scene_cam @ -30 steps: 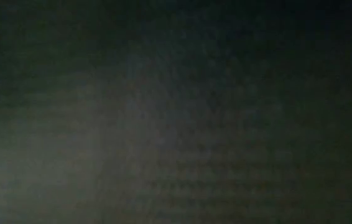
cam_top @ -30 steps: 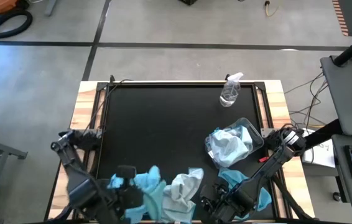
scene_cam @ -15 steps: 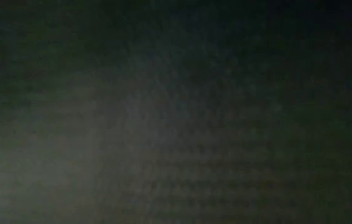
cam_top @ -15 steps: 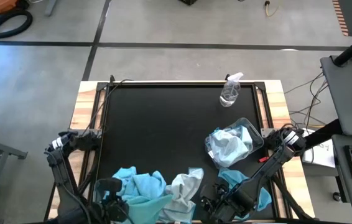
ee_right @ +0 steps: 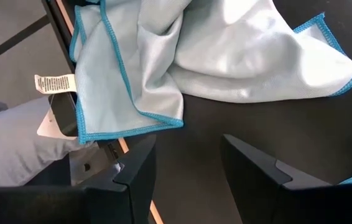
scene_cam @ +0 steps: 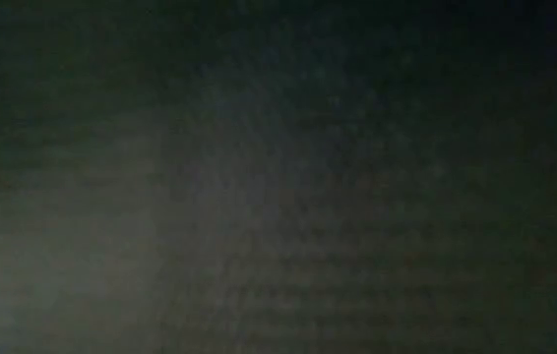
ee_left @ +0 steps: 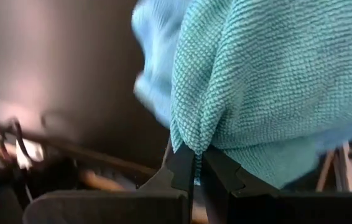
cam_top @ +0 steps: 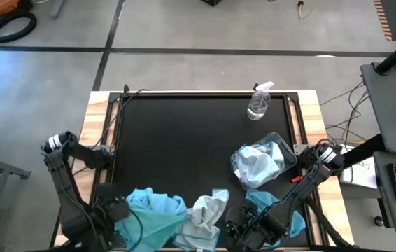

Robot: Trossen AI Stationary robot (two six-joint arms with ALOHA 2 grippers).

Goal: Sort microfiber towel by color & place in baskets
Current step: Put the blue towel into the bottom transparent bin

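Bright teal microfiber towels (cam_top: 154, 213) lie bunched at the table's near edge. A pale one (cam_top: 205, 213) lies to their right. My left gripper (cam_top: 114, 211) is at the heap's left end, shut on a teal towel (ee_left: 269, 81). A clear basket (cam_top: 287, 155) at the right holds pale towels (cam_top: 257, 164). My right gripper (cam_top: 236, 229) stands open at the near edge. Its fingers hover just short of a pale, blue-edged towel (ee_right: 219, 56). Another teal towel (cam_top: 282, 206) lies under the right arm. The low view is dark. My left gripper pinches a bunched fold of the teal towel (ee_left: 194, 146) between its two fingers (ee_left: 222, 171). The fingers slant steeply down from above. In the high view the rest of the towel lies spread at the table's near edge, to the right of the gripper.
A clear spray bottle (cam_top: 259, 103) stands at the far right of the black mat (cam_top: 184, 140), whose middle and far left are bare. Cables run along the table's left edge (cam_top: 103, 150). A white care tag (ee_right: 55, 83) sticks out from the pale towel's edge.
My left gripper, staying shut on the teal towel, has gone toward the table's left edge and down, turning its wrist. It has drawn the towel's left part with it, so the teal heap now spreads farther left. The pale towel beside it has stayed.
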